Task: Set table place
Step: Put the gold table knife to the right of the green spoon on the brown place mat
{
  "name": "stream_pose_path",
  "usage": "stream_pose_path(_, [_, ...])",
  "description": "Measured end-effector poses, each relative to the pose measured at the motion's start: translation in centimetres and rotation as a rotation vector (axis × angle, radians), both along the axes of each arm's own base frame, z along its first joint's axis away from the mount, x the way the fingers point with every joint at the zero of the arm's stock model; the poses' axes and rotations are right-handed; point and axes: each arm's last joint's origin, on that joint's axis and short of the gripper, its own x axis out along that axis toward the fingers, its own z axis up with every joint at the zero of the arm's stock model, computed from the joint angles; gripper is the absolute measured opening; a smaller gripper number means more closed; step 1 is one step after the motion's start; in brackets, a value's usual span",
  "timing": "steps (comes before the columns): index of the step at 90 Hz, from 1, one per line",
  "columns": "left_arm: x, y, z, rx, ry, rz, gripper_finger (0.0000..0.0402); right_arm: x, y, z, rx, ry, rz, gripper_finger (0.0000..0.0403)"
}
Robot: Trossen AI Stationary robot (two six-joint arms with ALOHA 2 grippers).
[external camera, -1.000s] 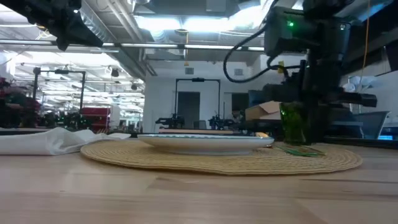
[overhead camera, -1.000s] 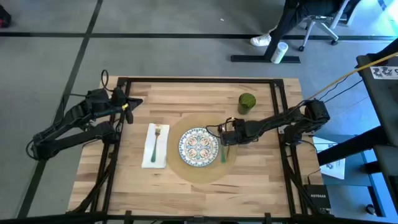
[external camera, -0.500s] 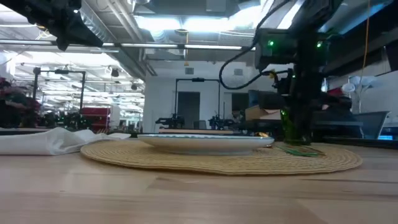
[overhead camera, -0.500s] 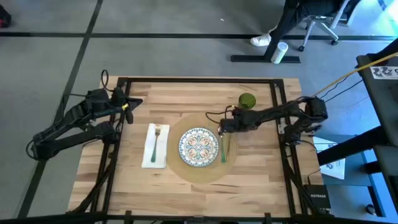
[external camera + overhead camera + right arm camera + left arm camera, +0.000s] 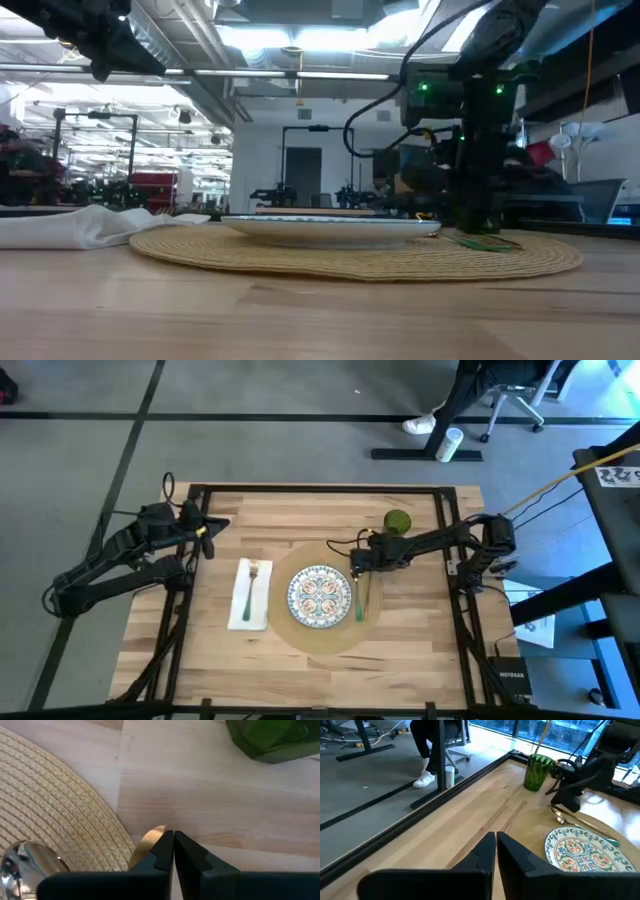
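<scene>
The left arm lay folded at the table's left edge, its gripper (image 5: pixel 207 528) near the far left corner, fingers (image 5: pixel 485 851) pressed together with nothing between them. The right arm reached in from the right side, stretched toward the middle, its gripper (image 5: pixel 356 563) pointed downward, fingers (image 5: pixel 164 847) closed and empty.

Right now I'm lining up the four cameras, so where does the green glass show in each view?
High view: green glass upper right on the table, beyond the placemat.
Low view: mostly hidden behind the right arm; I can't pick it out.
Left wrist view: glass upper centre-right.
Right wrist view: glass at top right corner.
Shared landmark: the placemat.
</scene>
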Motion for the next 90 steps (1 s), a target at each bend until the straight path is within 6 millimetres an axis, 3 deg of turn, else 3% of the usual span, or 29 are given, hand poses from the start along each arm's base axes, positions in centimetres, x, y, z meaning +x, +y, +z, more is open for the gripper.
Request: stream_pose_path(90, [0.0,0.0,-0.01,0.0,0.0,0.0,0.0,0.77,-0.09,-0.02,-0.012,-0.078,-0.001,0.0])
